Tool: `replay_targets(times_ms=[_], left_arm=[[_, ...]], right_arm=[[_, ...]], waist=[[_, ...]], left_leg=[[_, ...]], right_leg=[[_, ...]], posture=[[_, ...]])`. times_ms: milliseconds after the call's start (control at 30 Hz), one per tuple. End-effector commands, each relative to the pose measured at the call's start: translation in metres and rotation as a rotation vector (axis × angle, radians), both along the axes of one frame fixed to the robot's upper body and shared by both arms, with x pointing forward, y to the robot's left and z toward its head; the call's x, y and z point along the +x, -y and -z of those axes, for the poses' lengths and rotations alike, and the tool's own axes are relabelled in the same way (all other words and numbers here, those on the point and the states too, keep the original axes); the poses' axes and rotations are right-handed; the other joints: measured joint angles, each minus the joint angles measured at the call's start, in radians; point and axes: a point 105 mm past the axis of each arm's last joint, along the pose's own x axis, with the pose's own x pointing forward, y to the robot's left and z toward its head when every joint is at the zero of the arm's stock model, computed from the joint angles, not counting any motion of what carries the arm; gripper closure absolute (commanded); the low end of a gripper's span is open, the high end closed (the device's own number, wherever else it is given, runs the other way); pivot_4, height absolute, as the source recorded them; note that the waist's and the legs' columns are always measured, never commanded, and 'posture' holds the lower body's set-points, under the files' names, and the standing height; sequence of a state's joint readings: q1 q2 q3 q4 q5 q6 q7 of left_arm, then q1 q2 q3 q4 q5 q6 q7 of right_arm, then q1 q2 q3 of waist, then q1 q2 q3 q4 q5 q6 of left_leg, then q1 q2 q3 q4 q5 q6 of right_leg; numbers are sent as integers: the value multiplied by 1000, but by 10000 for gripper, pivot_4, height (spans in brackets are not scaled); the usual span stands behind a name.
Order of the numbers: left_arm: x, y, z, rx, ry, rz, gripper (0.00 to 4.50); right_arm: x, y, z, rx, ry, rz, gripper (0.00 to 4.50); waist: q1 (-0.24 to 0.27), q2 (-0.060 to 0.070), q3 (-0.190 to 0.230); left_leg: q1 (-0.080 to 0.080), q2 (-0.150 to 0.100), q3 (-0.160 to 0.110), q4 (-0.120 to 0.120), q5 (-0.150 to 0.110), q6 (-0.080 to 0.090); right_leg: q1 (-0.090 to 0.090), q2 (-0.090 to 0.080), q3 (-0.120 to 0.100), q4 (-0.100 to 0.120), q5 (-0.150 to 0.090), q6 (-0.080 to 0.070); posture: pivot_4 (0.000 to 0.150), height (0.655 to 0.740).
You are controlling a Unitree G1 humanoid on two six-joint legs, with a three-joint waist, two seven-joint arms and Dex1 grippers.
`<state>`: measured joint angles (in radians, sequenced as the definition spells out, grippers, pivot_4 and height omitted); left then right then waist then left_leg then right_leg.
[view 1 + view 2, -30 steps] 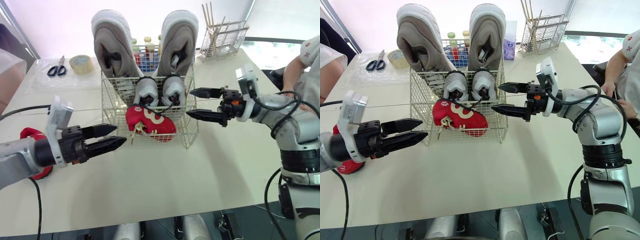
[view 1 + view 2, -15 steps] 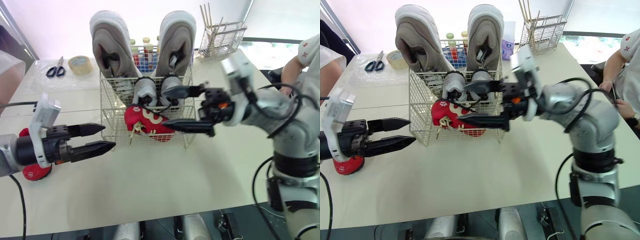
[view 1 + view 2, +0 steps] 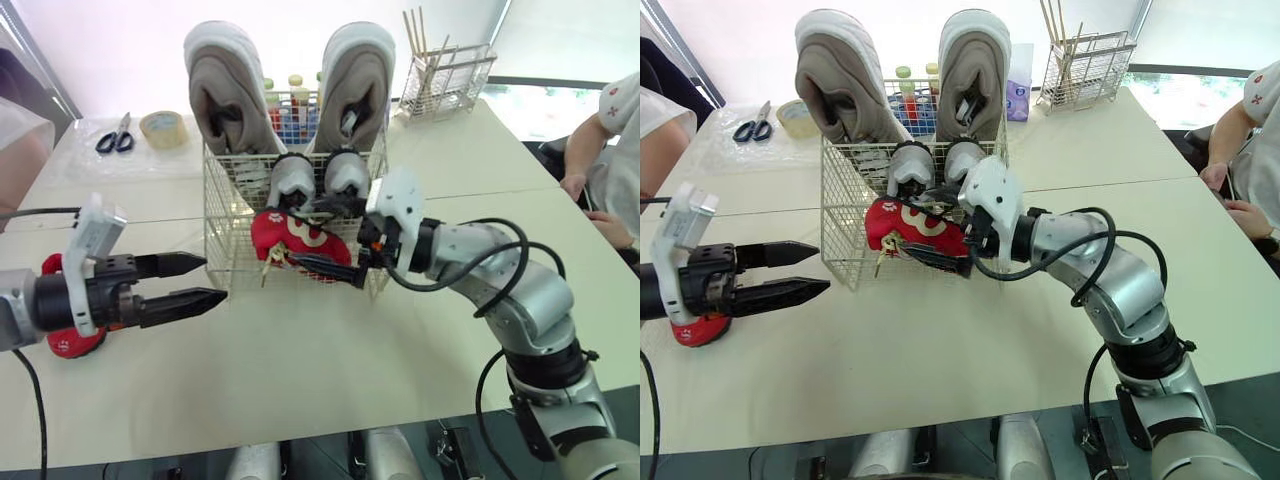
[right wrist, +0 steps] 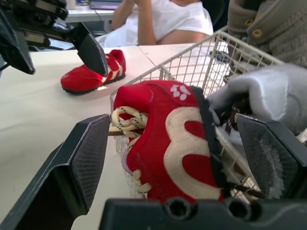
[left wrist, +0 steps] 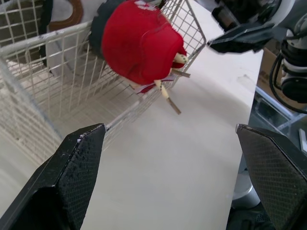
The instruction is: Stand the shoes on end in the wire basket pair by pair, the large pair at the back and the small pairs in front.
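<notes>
Right claw [image 3: 305,238] – fingers spread wide, one each side of the red shoe [image 5: 136,43], reaching in over the basket's [image 3: 228,225] near wall. Contact couldn't be told; nothing pinched. The shoe lay tilted on its side at the basket's front, not on end, with its laces [image 4: 125,123] poking out through the wire.

Judged light and soft: small cloth upper that gives under pressure, with a firmer black sole edge. Best hold looked to be across the midfoot, sole against one finger and upper against the other. The loose laces may snag the wire when the shoe is turned.

Just behind it the grey pair [image 3: 310,180] stood on end, with the large pair [image 3: 225,90] at the far side, rising well above the rim.

Left claw [image 3: 212,279] – also spread, empty, over the table [image 3: 330,370] to the left of the basket. Second red shoe [image 4: 91,76] sat on the table beyond it, further left.

Writing: none readable. The red shoe showed a white looped figure on its side and small white marks at the toe.
</notes>
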<state>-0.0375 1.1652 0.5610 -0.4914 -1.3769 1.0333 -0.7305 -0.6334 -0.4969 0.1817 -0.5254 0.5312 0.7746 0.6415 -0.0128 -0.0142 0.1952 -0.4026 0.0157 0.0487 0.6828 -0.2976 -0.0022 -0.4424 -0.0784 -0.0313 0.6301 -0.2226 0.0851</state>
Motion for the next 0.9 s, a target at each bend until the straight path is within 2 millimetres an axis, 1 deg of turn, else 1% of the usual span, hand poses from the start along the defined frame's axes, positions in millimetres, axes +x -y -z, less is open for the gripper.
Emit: replay_targets(times_ms=[33, 167, 233, 333, 367, 400, 433, 533, 567, 600, 633, 800, 900], left_arm=[[3, 5, -5, -7, 36, 21, 225], [9, 8, -5, -11, 39, 21, 225], [10, 8, -6, -19, 42, 25, 225], [13, 10, -7, -31, 48, 31, 225], [14, 9, -7, -35, 48, 31, 0], [15, 9, -6, -38, 47, 30, 0], [16, 10, -5, -40, 47, 31, 0], [17, 13, -2, -49, 45, 39, 0], [18, 13, -2, -53, 44, 42, 0], [18, 14, -1, -55, 43, 44, 0], [19, 14, -1, -57, 43, 44, 0], [24, 17, 3, -70, 39, 57, 0], [27, 20, 5, -78, 40, 65, 0]], right_arm=[[-2, -7, -5, 17, 40, 40, 0], [2, -14, 0, 37, 2, 76, 0], [3, -16, 7, 12, -1, 98, 0], [6, -14, 15, -26, 4, 142, 0], [7, -13, 17, -38, 10, 155, 5428], [7, -13, 18, -39, 12, 163, 7996], [8, -12, 18, -35, 9, 171, 12517], [8, -8, 14, -6, 4, 188, 27767], [7, -7, 12, 1, 5, 194, 31783], [7, -6, 11, 5, 4, 198, 37053], [6, -5, 10, 6, 8, 204, 40914], [6, 2, -1, 48, 28, 258, 40914], [9, 9, -11, 123, 27, 316, 40914]], waist=[[0, 0, 0], [0, 0, 0], [-1, 0, 0], [0, 0, 0], [0, 0, 0], [0, 0, 0], [0, 0, 0], [1, -1, 0], [1, -1, -1], [1, -1, -1], [1, -1, -1], [1, -1, -1], [1, -1, -1]], left_leg=[[0, 0, 0, 0, 0, 0], [0, 0, 0, 0, 0, 0], [0, 0, 0, 0, 0, 0], [0, 0, 0, 0, 0, 0], [0, 0, 0, 0, 0, 0], [0, -1, 0, 0, 0, 0], [0, -1, 0, 0, 0, 0], [0, -1, 0, 0, 0, 0], [0, -1, 0, 0, 0, 0], [0, -1, 0, 0, 0, 0], [0, -1, 0, 0, 0, 0], [0, -1, -1, 0, 0, 0], [0, -1, -1, 0, 0, 0]], right_leg=[[0, 0, 0, 0, 0, 0], [0, 0, 0, 0, 0, 0], [0, 0, 0, 0, 0, 0], [0, 0, 0, 0, 0, 0], [0, 0, 0, 0, 0, 0], [0, 0, 0, 0, 0, 0], [0, 0, 0, 0, 0, 0], [0, 0, 0, 0, 0, 0], [0, 0, 0, 0, 0, 0], [0, 0, 0, 0, 0, 0], [0, 0, 0, 0, 0, 0], [0, 0, 0, 0, 0, 0], [0, 0, 0, 0, 0, 0]], posture=[[1500, 7400], [1500, 7400], [1500, 7400], [1500, 7400], [1500, 7400], [1500, 7400], [1500, 7400], [1500, 7400], [1500, 7400], [1500, 7400], [1500, 7400], [1500, 7400], [1500, 7400]])
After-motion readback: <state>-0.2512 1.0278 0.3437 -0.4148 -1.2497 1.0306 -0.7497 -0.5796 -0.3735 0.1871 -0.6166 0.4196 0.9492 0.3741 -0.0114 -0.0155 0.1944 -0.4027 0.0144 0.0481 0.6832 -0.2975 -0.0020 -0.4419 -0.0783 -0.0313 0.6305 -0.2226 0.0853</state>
